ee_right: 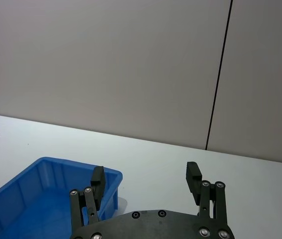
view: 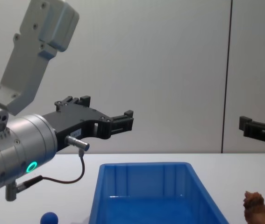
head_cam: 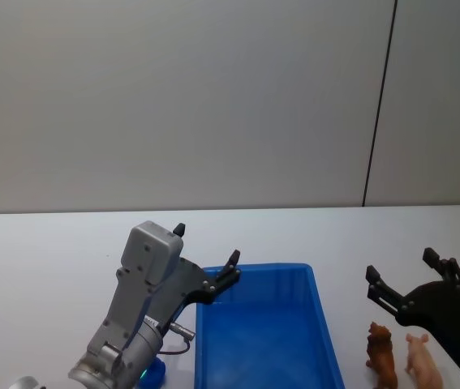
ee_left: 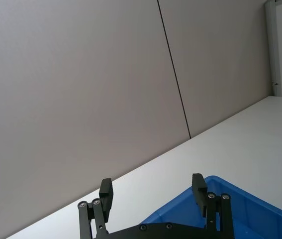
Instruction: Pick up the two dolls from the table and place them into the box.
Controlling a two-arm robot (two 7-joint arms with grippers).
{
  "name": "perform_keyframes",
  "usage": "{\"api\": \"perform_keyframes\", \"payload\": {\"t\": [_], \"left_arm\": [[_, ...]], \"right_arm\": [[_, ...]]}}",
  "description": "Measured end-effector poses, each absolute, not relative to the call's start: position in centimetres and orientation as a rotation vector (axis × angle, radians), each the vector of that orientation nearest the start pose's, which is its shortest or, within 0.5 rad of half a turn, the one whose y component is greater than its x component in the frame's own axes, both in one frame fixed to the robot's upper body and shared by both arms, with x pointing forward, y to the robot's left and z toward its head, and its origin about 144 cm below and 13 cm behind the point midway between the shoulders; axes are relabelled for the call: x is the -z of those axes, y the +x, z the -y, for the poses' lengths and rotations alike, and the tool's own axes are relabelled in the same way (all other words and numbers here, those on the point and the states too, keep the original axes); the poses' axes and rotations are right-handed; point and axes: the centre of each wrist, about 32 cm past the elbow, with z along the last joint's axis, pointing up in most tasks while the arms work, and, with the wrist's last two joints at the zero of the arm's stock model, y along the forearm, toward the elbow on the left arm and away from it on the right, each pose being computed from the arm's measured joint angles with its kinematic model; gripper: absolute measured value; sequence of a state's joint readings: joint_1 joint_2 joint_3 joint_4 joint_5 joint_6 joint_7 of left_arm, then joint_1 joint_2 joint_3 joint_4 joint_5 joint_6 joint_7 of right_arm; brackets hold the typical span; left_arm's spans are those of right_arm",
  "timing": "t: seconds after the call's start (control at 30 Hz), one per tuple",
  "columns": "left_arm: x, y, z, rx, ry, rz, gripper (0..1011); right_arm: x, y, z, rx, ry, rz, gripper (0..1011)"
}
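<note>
The blue box (head_cam: pixel 255 268) stands in the middle of the white table (head_cam: pixel 43 251). A reddish-brown doll (head_cam: pixel 382 355) stands on the table just right of the box, also in the chest view (view: pixel 254 206). A blue ball shows left of the box, and the left arm partly hides it in the head view (head_cam: pixel 155 374). My left gripper (head_cam: pixel 207 245) hovers open and empty over the box's far left corner (ee_left: pixel 260 206). My right gripper (head_cam: pixel 401 266) is open and empty, raised above the reddish-brown doll.
A pale pink pig figure (head_cam: pixel 421 361) stands just right of the reddish-brown doll. A grey wall with a dark vertical seam (head_cam: pixel 380 105) rises behind the table. Bare tabletop stretches beyond the box and to the far left.
</note>
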State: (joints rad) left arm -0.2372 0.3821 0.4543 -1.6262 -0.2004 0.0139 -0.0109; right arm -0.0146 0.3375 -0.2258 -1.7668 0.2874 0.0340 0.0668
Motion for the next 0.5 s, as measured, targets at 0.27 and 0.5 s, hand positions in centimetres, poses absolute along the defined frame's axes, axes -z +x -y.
{"api": "perform_keyframes", "payload": {"t": [0.27,0.5], "left_arm": [[-120.44,49.20,-19.84,-1.124,0.061,0.268,1001],[-120.44,49.20,-19.84,-1.124,0.061,0.268,1001]], "right_arm": [[-118.87,44.33,23.71,1.230,0.026,0.075,1001],[-118.86,44.36,23.84,1.232,0.026,0.074,1001]]}}
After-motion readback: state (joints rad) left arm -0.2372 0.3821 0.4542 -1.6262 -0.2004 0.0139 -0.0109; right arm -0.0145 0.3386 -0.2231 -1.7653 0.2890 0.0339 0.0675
